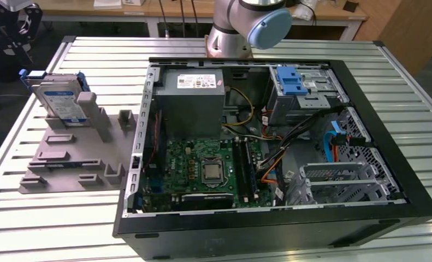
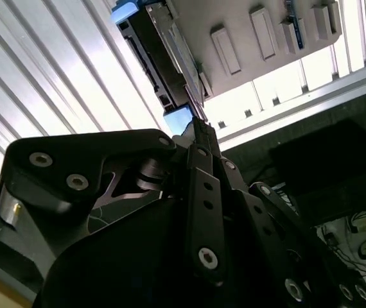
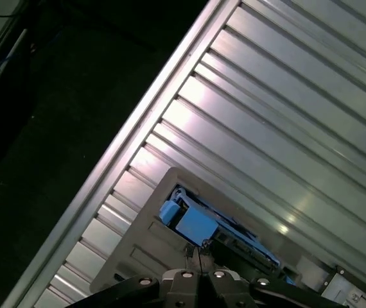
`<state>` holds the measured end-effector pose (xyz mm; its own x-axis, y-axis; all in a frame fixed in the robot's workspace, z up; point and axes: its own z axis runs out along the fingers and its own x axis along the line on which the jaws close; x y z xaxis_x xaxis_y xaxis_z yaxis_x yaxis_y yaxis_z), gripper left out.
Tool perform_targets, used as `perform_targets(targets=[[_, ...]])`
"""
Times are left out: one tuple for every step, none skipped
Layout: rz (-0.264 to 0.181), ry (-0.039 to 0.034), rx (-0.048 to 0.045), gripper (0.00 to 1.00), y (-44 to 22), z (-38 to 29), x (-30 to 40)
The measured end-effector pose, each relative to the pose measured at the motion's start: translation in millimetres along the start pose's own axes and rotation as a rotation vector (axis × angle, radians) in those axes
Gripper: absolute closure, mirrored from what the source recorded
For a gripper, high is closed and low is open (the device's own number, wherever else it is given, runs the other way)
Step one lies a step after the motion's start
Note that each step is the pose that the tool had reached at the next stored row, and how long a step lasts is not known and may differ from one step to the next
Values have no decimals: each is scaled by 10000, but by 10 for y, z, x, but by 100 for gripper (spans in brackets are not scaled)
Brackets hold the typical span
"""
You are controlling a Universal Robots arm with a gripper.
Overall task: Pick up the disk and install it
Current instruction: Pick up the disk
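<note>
Slatted metal worktop [image 1: 26, 218] lies beneath the hand [image 3: 196, 251]; it is hard and ridged, with open room round the rack except on the computer case's side. The open computer case [image 1: 274, 229] stands farther from the hand than the rack. The grey rack [image 1: 63, 164] holds the disk [image 1: 59, 101] upright on edge, ahead of the fingertips and not touching them. Judged stiff, fairly heavy, smooth-faced and sensitive to knocks; best taken across the blue carrier's edges, not the label. Hand: fingers closed together, holding nothing.
</note>
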<state>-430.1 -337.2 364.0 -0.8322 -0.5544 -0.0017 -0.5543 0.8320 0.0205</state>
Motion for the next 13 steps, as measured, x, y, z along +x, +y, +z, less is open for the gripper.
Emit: perform_targets(targets=[[-95, 2, 0, 89, 0, 0, 0], [-183, 3, 0, 89, 0, 0, 0], [-270, 6, 1, 89, 0, 0, 0], [-360, 8, 0, 89, 0, 0, 0], [-445, 9, 0, 89, 0, 0, 0], [-534, 11, -1, 89, 0, 0, 0], [-618, 12, -1, 89, 0, 1, 0], [-702, 14, -1, 89, 0, 0, 0], [-785, 16, -1, 89, 0, 0, 0], [-867, 18, -1, 89, 0, 0, 0], [-956, 20, -1, 89, 0, 0, 0], [-1036, 22, -1, 89, 0, 0, 0], [-1116, 23, -2, 89, 0, 0, 0]])
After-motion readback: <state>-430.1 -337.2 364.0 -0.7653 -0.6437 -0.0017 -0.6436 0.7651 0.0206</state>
